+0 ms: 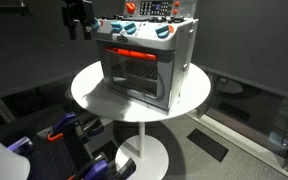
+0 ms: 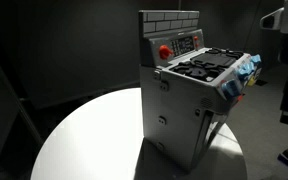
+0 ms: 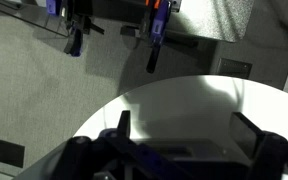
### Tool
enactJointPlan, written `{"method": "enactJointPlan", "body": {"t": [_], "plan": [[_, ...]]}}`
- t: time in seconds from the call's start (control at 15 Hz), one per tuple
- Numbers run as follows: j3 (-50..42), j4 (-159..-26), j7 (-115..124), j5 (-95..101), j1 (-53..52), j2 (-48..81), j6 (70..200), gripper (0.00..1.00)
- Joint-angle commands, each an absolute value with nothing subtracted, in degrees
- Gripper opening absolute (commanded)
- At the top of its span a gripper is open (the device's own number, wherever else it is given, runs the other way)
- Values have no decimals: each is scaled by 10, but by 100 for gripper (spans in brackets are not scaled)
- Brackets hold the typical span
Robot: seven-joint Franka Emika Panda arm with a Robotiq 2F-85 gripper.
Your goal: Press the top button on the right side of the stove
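Note:
The grey toy stove (image 1: 144,62) stands on a round white table (image 1: 94,88). It has a glass door, a red glowing strip, blue-white knobs (image 1: 164,32) and a red button (image 1: 131,8) on its back panel. It also shows in an exterior view (image 2: 189,105), with a red button (image 2: 165,50) on the back panel. My gripper (image 1: 79,22) hangs in the air beside the stove, level with its top and apart from it. In the wrist view the gripper (image 3: 184,130) is open and empty, looking down on the table (image 3: 194,105). The stove is partly in the wrist view.
The table stands on a white pedestal foot (image 1: 144,150). Purple and orange clamps are fixed to a dark board beside it; they also show in the wrist view (image 3: 156,20). A dark mat (image 1: 209,145) lies on the floor.

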State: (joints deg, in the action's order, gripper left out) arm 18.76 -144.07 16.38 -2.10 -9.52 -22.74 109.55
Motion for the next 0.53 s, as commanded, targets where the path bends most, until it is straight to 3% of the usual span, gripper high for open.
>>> {"method": "enactJointPlan", "body": {"t": [0.0,0.47], "plan": [[178,-1439,167,-17,-105,-226,1094,100],[177,-1421,198,9,-89,-224,1099,100]]}}
